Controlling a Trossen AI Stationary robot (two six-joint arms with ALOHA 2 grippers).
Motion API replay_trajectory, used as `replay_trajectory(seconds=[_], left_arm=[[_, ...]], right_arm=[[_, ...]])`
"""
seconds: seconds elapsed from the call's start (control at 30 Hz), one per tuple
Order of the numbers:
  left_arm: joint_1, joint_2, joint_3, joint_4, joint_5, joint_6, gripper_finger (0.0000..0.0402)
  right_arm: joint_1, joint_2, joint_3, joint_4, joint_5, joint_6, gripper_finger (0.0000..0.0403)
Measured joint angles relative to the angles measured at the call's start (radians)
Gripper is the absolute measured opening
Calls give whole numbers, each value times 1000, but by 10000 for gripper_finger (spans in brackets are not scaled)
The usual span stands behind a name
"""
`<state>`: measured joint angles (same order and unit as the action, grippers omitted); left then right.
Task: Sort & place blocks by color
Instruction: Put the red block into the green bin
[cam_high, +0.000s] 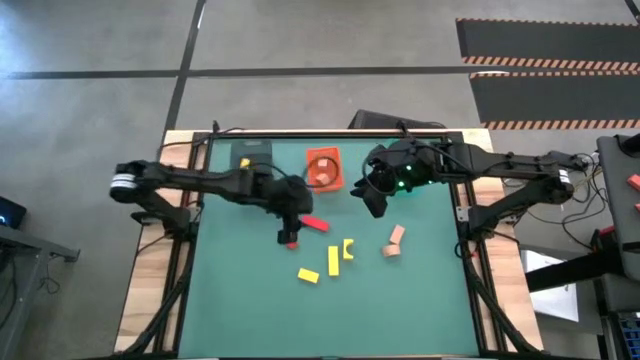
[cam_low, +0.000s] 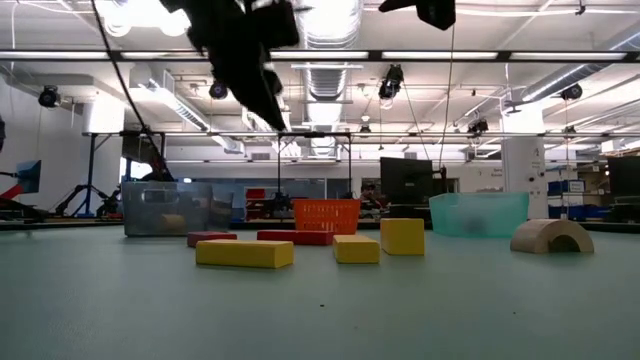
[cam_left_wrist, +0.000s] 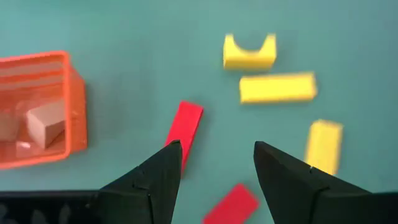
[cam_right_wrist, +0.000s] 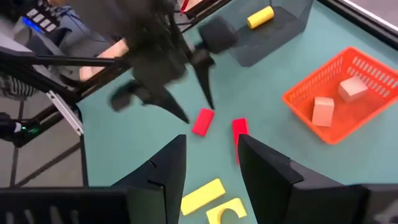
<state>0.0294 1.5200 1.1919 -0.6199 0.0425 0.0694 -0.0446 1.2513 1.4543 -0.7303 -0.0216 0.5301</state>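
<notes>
**A:** Red first: two red bars on the green mat. Long red bar (cam_high: 315, 224) just at 3 o'clock of the left gripper (cam_high: 291, 232), short red bar (cam_high: 291, 243) right under it, at its 6.

**B:** Left fingers?

**A:** Apart, empty. Wrist cam shows both dark fingers (cam_left_wrist: 155, 180) spread, the long red bar running up between them, the short one at the frame's edge. No contact visible.

**B:** Yellows?

**A:** Three, grouped at 5 o'clock of the left gripper: flat yellow bar (cam_high: 308, 274), upright yellow bar (cam_high: 333, 262), notched yellow block (cam_high: 348, 249). None touching.

**B:** Tan?

**A:** Tan arch block (cam_high: 394, 243) and a small tan block at 3 o'clock of the yellows. Two more tan blocks (cam_right_wrist: 337, 101) sit inside the orange tray (cam_high: 323, 168). One yellow cylinder (cam_right_wrist: 260, 17) lies in the dark grey tray (cam_high: 249, 155), at 9 o'clock of the orange one.

**B:** Right arm?

**A:** Right gripper (cam_high: 373, 198) hangs above the mat at 4 o'clock of the orange tray, fingers apart, holding nothing. Teal tray (cam_low: 479, 214) only shows clearly in the low view.
</notes>
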Motion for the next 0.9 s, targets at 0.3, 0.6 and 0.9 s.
replay_trajectory(seconds=[0.3,0.6,0.9], left_arm=[[12,201,-2,29,-1,227,185],[29,276,-4,108,-1,283,185],[56,313,-9,169,-2,285,185]], right_arm=[[43,-54,-44,10,36,64,130],[60,-60,-60,11,70,101,130],[60,-60,-61,11,77,103,129]])
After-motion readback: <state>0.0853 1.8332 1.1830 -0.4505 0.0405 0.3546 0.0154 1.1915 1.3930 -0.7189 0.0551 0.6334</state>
